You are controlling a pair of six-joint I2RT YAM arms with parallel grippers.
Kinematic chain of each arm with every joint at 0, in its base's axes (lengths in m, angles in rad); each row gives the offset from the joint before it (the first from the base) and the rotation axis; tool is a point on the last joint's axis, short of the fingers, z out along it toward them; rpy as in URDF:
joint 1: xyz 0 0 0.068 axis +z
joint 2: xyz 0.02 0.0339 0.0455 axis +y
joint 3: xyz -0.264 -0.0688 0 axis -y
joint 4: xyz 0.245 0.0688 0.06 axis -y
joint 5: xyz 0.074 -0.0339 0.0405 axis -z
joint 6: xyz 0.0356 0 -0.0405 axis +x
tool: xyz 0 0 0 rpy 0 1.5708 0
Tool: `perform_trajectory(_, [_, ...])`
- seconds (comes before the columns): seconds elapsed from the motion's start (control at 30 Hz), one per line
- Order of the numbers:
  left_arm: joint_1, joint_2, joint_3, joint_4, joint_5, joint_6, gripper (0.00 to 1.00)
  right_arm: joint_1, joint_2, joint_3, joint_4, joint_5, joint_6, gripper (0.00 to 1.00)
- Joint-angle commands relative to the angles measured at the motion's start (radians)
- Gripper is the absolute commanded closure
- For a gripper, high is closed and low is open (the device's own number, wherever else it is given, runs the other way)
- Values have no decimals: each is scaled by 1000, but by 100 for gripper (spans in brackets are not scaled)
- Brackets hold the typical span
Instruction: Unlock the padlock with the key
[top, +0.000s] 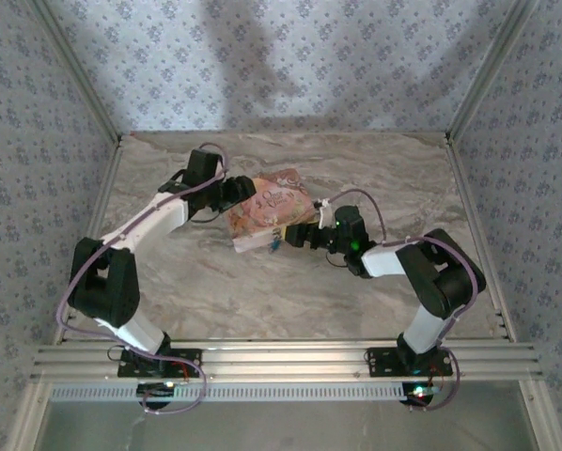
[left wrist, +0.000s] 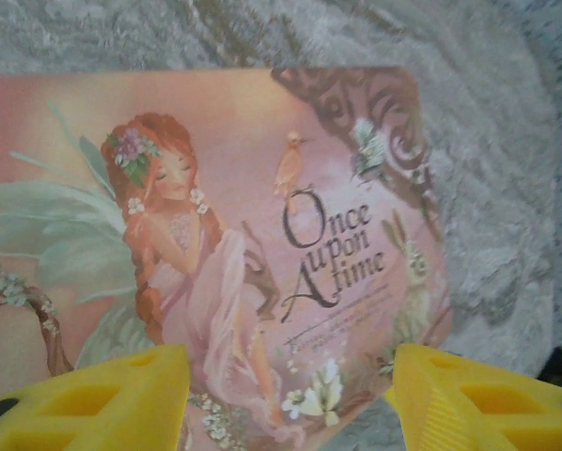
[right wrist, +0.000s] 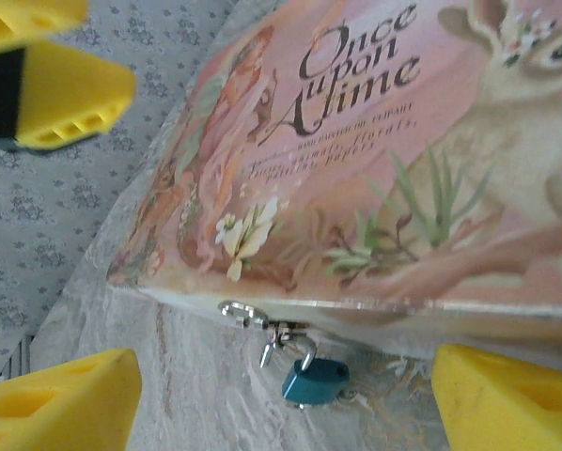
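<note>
Yellow fingers [right wrist: 55, 404] of the right claw [right wrist: 281, 413] are seen at the lower corners of the right wrist view. They are spread wide apart, with nothing clamped between them. Between them, in the lower middle of that frame, the padlock [right wrist: 314, 381] is seen. It has a small teal body and a silver shackle, and it is hung from a silver hasp [right wrist: 248, 315] on the edge of the pink illustrated box [right wrist: 403, 188]. Whether the shackle is latched cannot be told.

The box lid is shown face on in the left wrist view, with a red-haired fairy at the left and the lettering "Once upon A time" at the right. The left claw [left wrist: 286, 409] is seen at the bottom of that frame, its fingers [left wrist: 84, 399] apart and clamped on nothing.

In the top view the box is seen lying askew near the middle of the marbled desk [top: 262, 301]. The left claw is placed at its upper left edge, the right claw at its lower right. The padlock appears as a blue speck at the lower edge of the box, just beside the right claw. The box is shut, so its contents are hidden.
</note>
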Motion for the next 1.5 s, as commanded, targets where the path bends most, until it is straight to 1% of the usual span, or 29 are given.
perform_trajectory(0.0, [-25,23,38,-50,8,63,41,-8,30,34,-52,-25,-17,17])
perform_trajectory(0.4, [-67,90,32,-111,-26,96,41,-18,51,64,-80,-39,-31,15])
perform_trajectory(0.47, [-76,88,21,-115,-34,94,41,-21,55,75,-88,-38,-38,16])
perform_trajectory(0.57, [-93,84,3,-113,-37,87,41,-23,56,84,-95,-33,-53,20])
perform_trajectory(0.83, [-142,49,-48,-110,-78,70,41,-33,56,123,-128,-52,-94,19])
perform_trajectory(1.27, [-149,-12,-89,-103,-96,44,40,-46,63,120,-119,-70,-111,18])
perform_trajectory(1.4, [-148,-25,-75,-104,-102,46,39,-55,30,89,-110,-57,-117,18])
perform_trajectory(1.47, [-146,-29,-58,-111,-103,51,39,-57,-5,80,-134,-47,-133,18])
